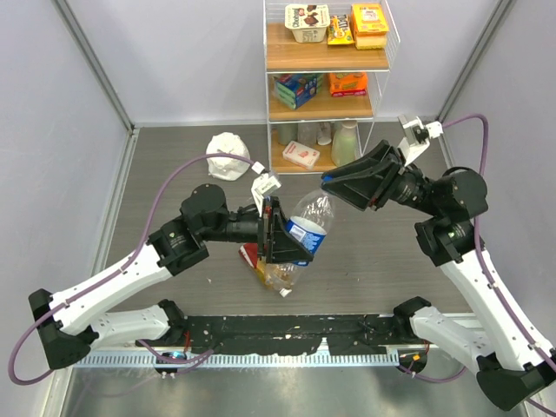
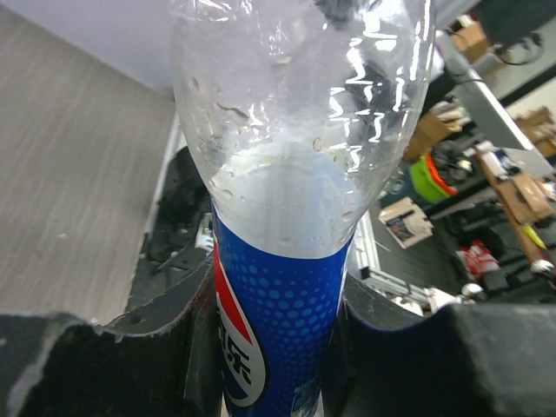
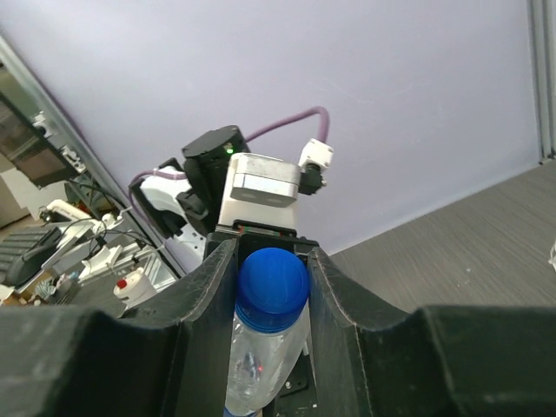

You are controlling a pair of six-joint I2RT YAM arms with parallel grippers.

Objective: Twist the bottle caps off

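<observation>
A clear bottle with a blue label (image 1: 309, 228) is held tilted above the table between both arms. My left gripper (image 1: 290, 238) is shut on its labelled body (image 2: 280, 323), one jaw pressing each side. The bottle's blue cap (image 3: 273, 276) sits between the jaws of my right gripper (image 3: 272, 287), which is shut on it; in the top view that gripper (image 1: 330, 183) hides part of the cap. An amber bottle (image 1: 280, 275) with a red label lies on the table under the left gripper.
A lumpy white bag (image 1: 228, 156) lies at the back left. A wire shelf (image 1: 326, 109) with boxes and a pale green bottle (image 1: 346, 143) stands against the back wall. A black mat (image 1: 295, 334) runs along the near edge between the arm bases.
</observation>
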